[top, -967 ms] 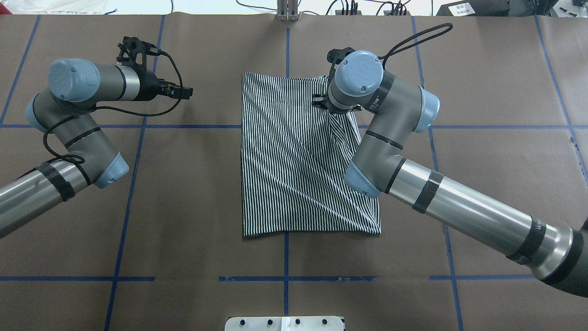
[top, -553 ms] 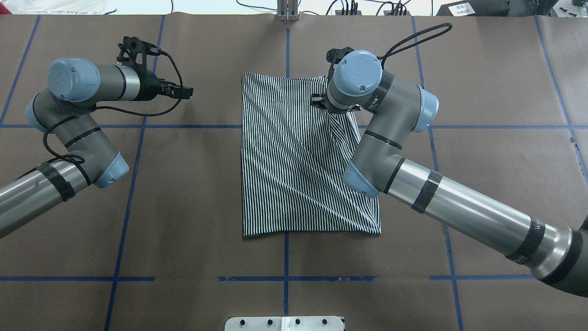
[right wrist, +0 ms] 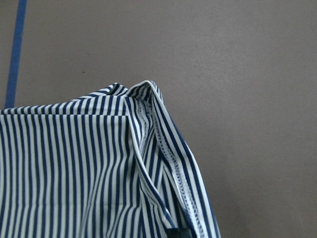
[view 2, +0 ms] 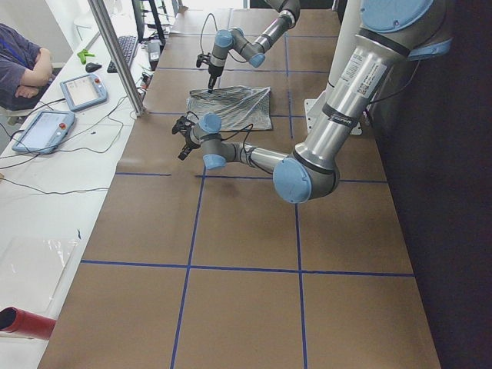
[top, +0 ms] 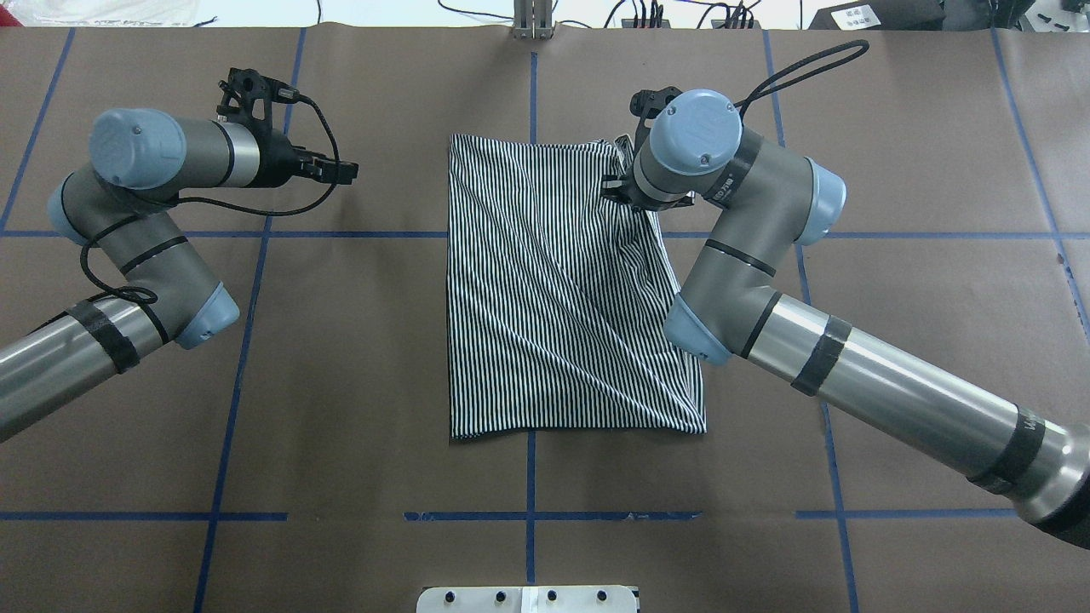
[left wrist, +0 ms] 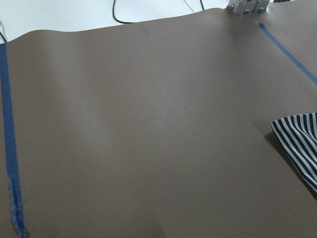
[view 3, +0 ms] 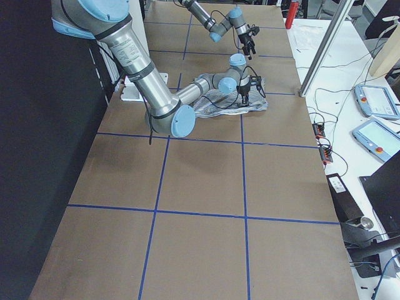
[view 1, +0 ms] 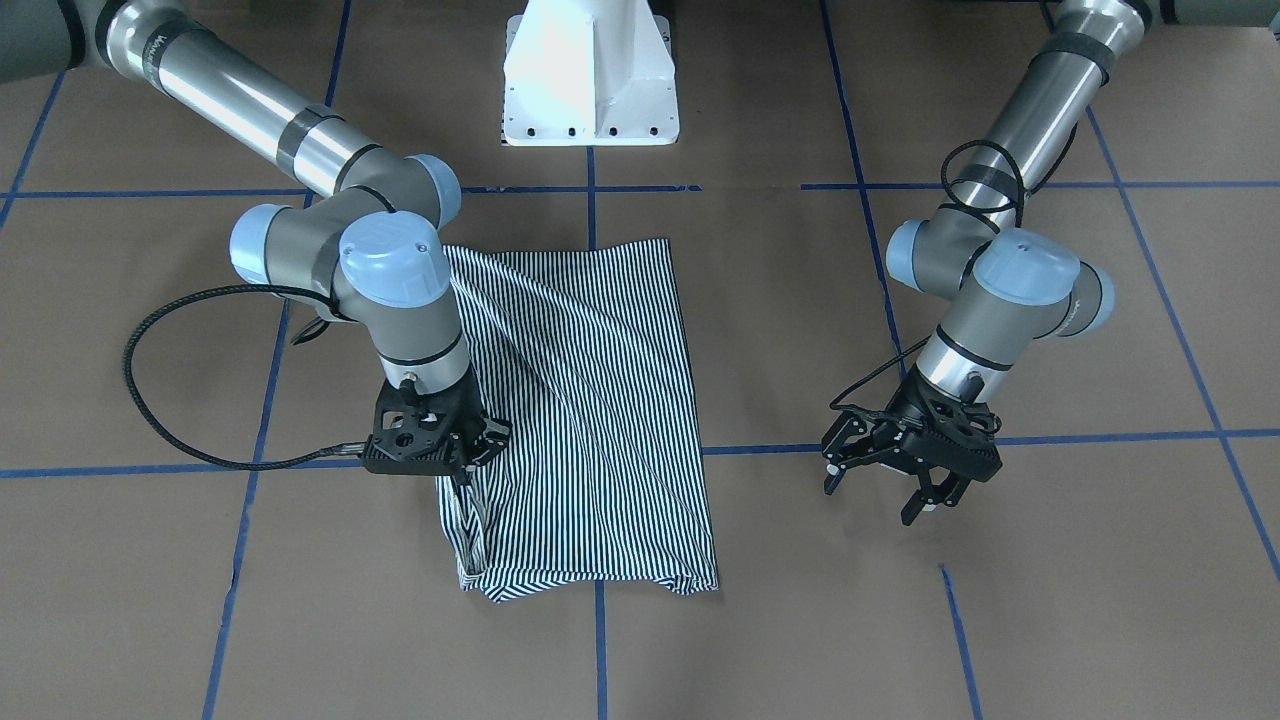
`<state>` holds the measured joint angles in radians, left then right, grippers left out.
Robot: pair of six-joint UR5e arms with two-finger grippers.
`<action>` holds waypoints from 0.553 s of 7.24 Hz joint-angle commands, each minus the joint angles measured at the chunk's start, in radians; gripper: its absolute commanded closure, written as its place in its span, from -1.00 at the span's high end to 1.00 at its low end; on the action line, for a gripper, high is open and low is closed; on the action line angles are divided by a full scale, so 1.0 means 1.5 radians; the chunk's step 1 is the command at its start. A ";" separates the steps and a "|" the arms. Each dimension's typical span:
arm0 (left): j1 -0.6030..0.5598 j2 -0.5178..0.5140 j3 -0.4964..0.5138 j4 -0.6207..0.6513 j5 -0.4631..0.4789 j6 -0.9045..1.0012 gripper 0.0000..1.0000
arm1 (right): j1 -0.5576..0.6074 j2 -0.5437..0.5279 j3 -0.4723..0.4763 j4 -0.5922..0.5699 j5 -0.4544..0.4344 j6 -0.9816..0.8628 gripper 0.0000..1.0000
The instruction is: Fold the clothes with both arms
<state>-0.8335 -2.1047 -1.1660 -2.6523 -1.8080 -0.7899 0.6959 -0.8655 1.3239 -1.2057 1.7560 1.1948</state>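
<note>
In the view from above, the left arm [top: 153, 247] bends in from the left edge of the frame. The left end effector [top: 341, 170] hangs over bare bench [top: 341, 383] in the upper left. In the view from across the bench its fingers are spread wide and hold nothing. It is well apart from the cloth, and I think it is parked there to keep out of the way. There is lots of open brown room under it and beside it. In the middle of the frame lies the shirt [top: 553, 298], folded into a tall striped block with no sleeves or collar showing. Its left edge is straight and its bottom edge lies flat, just above a crossing of the blue tape lines [top: 531, 477]. Long slanted wrinkles cross the cloth, so it is not smooth yet. At the shirt's upper right corner sits the right end effector [top: 626, 191], mostly hidden under its own wrist. From across the bench it looks pinched shut on the shirt's edge, with the cloth lifted a little there. I think it grips that corner so it can pull or fold that side. The right arm [top: 851, 375] reaches in from the lower right and crosses over the shirt's right edge. To the right of it the bench is open, so there is room to drag the corner that way.
</note>
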 commanded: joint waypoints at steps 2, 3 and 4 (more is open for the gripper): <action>0.001 0.000 0.000 0.000 0.000 -0.001 1.00 | 0.007 -0.038 0.026 0.000 -0.009 -0.040 -1.00; 0.002 0.000 0.001 0.000 -0.001 -0.001 1.00 | 0.008 -0.038 0.023 0.000 -0.010 -0.054 0.68; 0.002 0.000 0.000 0.000 -0.001 -0.002 1.00 | 0.009 -0.033 0.023 0.001 -0.014 -0.058 1.00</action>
<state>-0.8305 -2.1046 -1.1651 -2.6523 -1.8095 -0.7919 0.7070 -0.9189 1.3601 -1.2054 1.7413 1.1233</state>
